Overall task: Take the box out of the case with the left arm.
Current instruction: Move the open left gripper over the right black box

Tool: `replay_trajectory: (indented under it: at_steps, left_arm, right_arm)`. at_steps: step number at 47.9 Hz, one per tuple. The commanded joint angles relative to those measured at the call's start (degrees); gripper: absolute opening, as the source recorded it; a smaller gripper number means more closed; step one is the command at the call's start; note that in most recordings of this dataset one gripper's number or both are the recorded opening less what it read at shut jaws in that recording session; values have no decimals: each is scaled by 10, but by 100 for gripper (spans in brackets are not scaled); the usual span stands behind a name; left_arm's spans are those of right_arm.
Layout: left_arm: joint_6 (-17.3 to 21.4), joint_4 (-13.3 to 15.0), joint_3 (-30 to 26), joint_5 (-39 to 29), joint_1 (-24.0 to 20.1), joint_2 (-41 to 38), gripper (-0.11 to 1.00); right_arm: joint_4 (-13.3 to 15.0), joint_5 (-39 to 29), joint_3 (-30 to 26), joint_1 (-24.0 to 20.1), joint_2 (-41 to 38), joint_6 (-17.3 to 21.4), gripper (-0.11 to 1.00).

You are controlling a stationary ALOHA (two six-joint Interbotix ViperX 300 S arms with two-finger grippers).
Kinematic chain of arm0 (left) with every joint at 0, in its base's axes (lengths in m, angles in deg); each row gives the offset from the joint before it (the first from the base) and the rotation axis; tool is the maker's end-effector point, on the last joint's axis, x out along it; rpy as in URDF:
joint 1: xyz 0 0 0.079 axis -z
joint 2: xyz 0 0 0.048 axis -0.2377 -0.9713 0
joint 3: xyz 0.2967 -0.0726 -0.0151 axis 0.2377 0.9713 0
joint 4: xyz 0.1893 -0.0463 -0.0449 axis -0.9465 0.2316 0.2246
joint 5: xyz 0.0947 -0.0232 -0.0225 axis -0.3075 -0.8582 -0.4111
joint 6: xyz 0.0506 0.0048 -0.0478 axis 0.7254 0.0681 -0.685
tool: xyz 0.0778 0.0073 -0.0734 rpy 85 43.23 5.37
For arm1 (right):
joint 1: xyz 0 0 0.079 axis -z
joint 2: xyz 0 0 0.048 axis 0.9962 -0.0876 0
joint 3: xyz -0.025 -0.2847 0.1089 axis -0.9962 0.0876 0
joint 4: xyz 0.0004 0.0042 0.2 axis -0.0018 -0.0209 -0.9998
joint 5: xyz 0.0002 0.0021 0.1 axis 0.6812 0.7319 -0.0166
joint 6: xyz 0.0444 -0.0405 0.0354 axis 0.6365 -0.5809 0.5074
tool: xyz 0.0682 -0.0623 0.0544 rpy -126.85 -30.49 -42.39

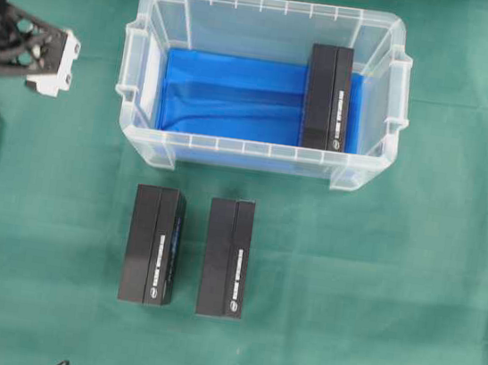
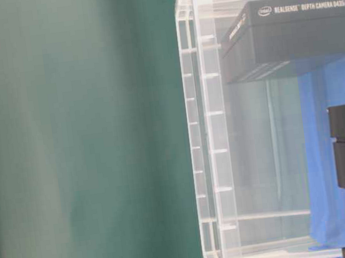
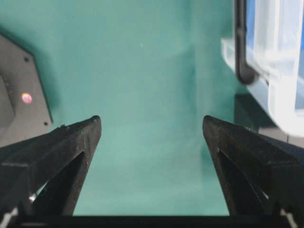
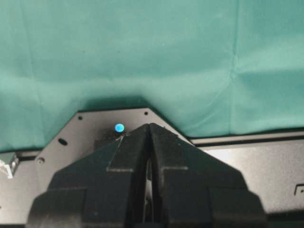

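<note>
the case (image 1: 151,71), a clear plastic tub with a blue lining, is sitting on the green cloth (image 1: 375,281) in the upper middle of the overhead view. one black box (image 1: 327,96) is lying inside it against the right end wall. the table-level view is showing "realsense depth camera d435i" printed on it. two more black boxes, the left one (image 1: 152,244) and the right one (image 1: 225,257), are lying side by side on the cloth just in front of the case. the left gripper (image 3: 152,127) is hovering over bare cloth beside the case, its fingers spread wide with nothing between them. the right gripper (image 4: 150,127) is showing its fingers pressed together, empty, above its black base plate (image 4: 85,128).
</note>
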Motion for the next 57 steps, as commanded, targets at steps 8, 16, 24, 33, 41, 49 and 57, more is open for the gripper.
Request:
replay_trajectory:
  at_steps: [8, 16, 24, 33, 41, 49, 57]
  left_arm:
    - [26, 1, -11, 1, -34, 5, 90]
    - [26, 3, -11, 1, -35, 4, 90]
    - [26, 4, -11, 1, -35, 5, 90]
    - [26, 4, -13, 1, -35, 4, 90]
    - [26, 5, -21, 2, -35, 0, 90]
    - [27, 5, -38, 5, -35, -20, 90]
    - [25, 5, -73, 10, -29, -58, 90]
  right_arm:
    - [-1, 1, -5, 1, -1, 0, 2]
    - [-1, 1, -5, 1, -1, -1, 2]
    - [-1, 1, -5, 1, -1, -1, 2]
    - [-1, 1, -5, 1, -1, 0, 2]
    - [-1, 1, -5, 1, -1, 0, 2]
    - [-1, 1, -5, 1, -1, -1, 2]
    - [-1, 2, -5, 1, -2, -1, 2]
